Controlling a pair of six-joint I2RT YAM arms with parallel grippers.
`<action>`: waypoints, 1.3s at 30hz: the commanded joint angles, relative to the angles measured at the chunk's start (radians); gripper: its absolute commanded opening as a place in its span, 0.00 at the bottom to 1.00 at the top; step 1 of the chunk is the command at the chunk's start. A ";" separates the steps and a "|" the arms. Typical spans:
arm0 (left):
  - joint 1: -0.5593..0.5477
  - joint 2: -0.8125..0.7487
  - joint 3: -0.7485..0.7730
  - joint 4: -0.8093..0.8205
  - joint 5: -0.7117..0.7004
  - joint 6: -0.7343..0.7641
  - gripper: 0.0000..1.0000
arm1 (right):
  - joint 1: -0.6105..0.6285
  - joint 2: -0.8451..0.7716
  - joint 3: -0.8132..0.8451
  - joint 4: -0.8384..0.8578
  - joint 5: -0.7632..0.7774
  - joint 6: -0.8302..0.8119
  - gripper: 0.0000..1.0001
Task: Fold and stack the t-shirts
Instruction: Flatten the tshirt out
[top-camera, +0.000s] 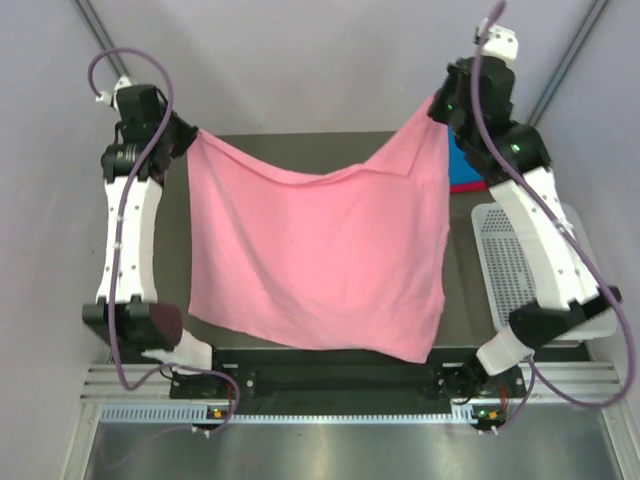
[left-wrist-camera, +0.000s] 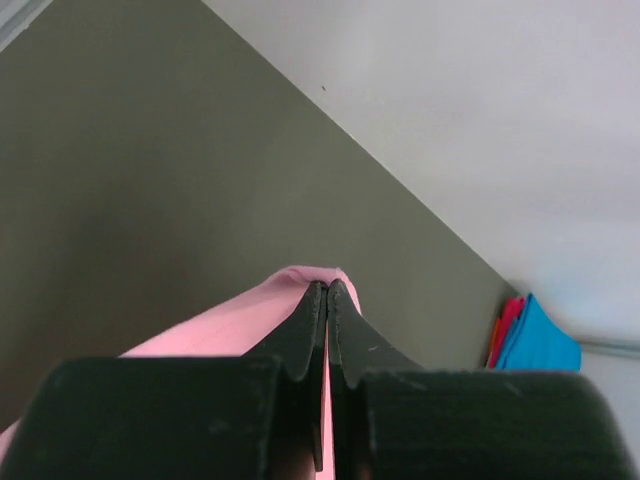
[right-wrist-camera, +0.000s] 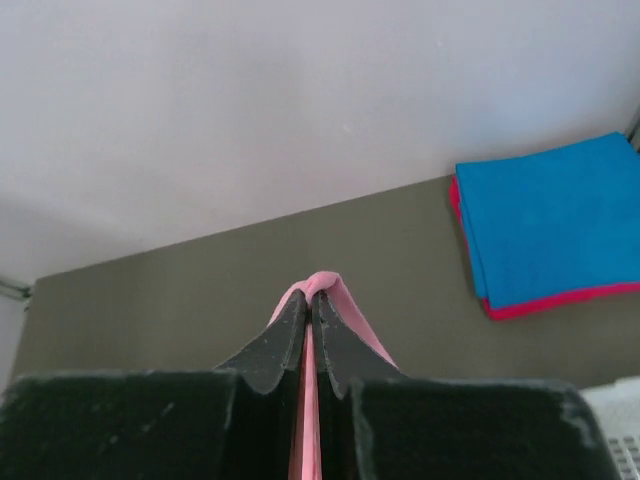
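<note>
The light pink t-shirt (top-camera: 315, 255) hangs spread out in the air between both arms, above the dark table. My left gripper (top-camera: 190, 135) is shut on its upper left corner; in the left wrist view the pink cloth (left-wrist-camera: 255, 315) is pinched between the closed fingers of that gripper (left-wrist-camera: 328, 290). My right gripper (top-camera: 440, 100) is shut on the upper right corner; in the right wrist view that gripper (right-wrist-camera: 312, 298) pinches the pink cloth (right-wrist-camera: 355, 320). The bright blue t-shirt (right-wrist-camera: 550, 215) lies folded on the magenta-red t-shirt (right-wrist-camera: 560, 302) at the table's far right, also seen in the left wrist view (left-wrist-camera: 540, 340).
A white mesh basket (top-camera: 510, 265) stands at the right of the table, under the right arm. The dark table (top-camera: 320, 145) shows behind the hanging shirt; grey walls enclose it at the back and sides.
</note>
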 joint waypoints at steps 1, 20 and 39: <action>0.047 0.121 0.224 0.135 -0.022 -0.019 0.00 | -0.078 0.096 0.177 0.192 -0.007 -0.118 0.00; 0.121 -0.020 0.045 0.264 0.209 -0.053 0.00 | -0.337 -0.186 -0.115 0.145 -0.412 0.032 0.00; 0.124 -0.608 -1.081 0.109 -0.346 -0.086 0.00 | -0.286 -0.961 -1.418 -0.150 -0.677 0.299 0.00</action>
